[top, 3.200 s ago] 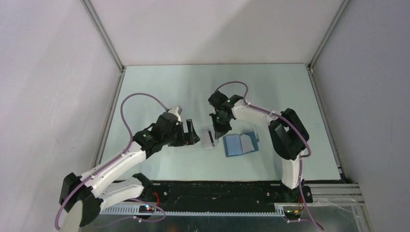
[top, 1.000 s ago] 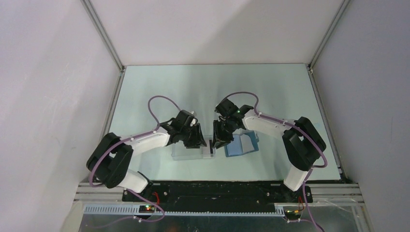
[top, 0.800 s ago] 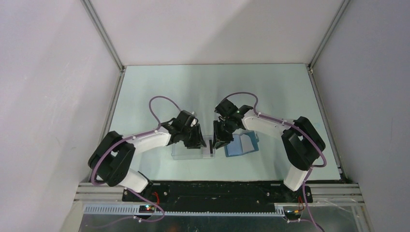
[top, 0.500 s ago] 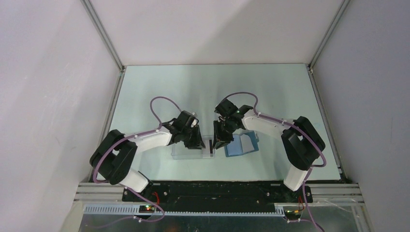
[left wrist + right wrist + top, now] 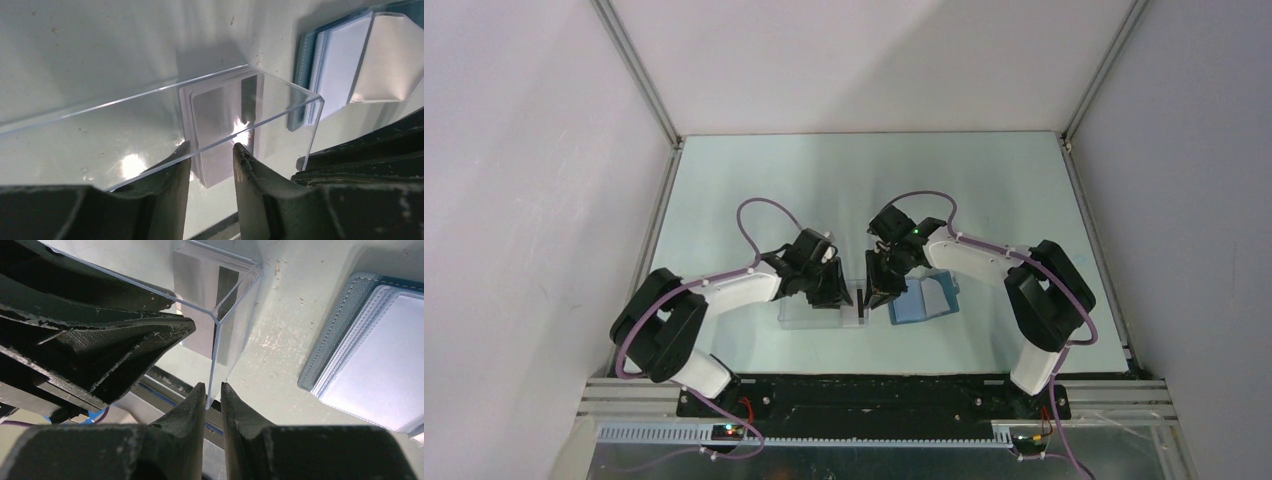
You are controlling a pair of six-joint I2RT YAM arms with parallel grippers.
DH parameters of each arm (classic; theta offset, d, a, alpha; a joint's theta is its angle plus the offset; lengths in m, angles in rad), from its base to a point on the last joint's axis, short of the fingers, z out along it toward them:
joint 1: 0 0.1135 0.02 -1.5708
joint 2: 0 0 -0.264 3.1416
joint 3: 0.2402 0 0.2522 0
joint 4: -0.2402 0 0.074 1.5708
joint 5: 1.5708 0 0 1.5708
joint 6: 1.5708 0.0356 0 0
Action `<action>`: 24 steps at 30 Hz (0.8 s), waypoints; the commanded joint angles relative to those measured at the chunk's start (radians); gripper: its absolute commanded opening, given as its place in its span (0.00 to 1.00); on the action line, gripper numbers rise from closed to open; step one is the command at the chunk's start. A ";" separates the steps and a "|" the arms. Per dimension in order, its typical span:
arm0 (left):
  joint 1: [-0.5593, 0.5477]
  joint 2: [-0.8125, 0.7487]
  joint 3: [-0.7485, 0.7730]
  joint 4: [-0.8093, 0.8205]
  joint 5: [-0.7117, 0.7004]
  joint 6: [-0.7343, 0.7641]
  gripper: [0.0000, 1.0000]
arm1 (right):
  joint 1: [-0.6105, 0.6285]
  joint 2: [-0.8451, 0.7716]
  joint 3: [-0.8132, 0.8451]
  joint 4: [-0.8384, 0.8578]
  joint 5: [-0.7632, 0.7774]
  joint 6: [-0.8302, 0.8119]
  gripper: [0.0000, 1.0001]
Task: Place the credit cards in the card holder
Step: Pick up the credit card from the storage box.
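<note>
The credit cards (image 5: 220, 120) are a whitish stack with a black stripe, lying flat inside the right end of a clear plastic box (image 5: 100, 135). The stack also shows in the right wrist view as cards (image 5: 200, 295). My left gripper (image 5: 210, 152) is open, its fingers either side of the box's near wall, with the cards just beyond the tips. My right gripper (image 5: 213, 386) is shut on the thin end wall of the clear box (image 5: 216, 340). The teal card holder (image 5: 921, 298) lies open on the table just right of the box, its pockets (image 5: 370, 350) facing up.
From above, the clear box (image 5: 809, 315) sits under my left gripper (image 5: 842, 296), its right end at my right gripper (image 5: 872, 300), near the table's front edge. White walls with metal rails enclose the table on three sides. Purple cables loop above both wrists.
Since three seconds ago, the left arm has drawn its elbow in and its gripper has lowered onto the clear box. Over the last second almost nothing has moved.
</note>
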 commanded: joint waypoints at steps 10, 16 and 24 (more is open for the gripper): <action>-0.036 0.003 0.079 -0.078 -0.076 0.034 0.22 | 0.011 0.009 0.002 -0.004 0.000 -0.019 0.22; -0.041 0.019 0.088 -0.085 -0.079 0.037 0.26 | 0.011 0.012 0.004 -0.003 -0.004 -0.019 0.22; -0.046 0.023 0.101 -0.106 -0.100 0.038 0.33 | 0.014 0.017 0.002 -0.002 -0.007 -0.020 0.22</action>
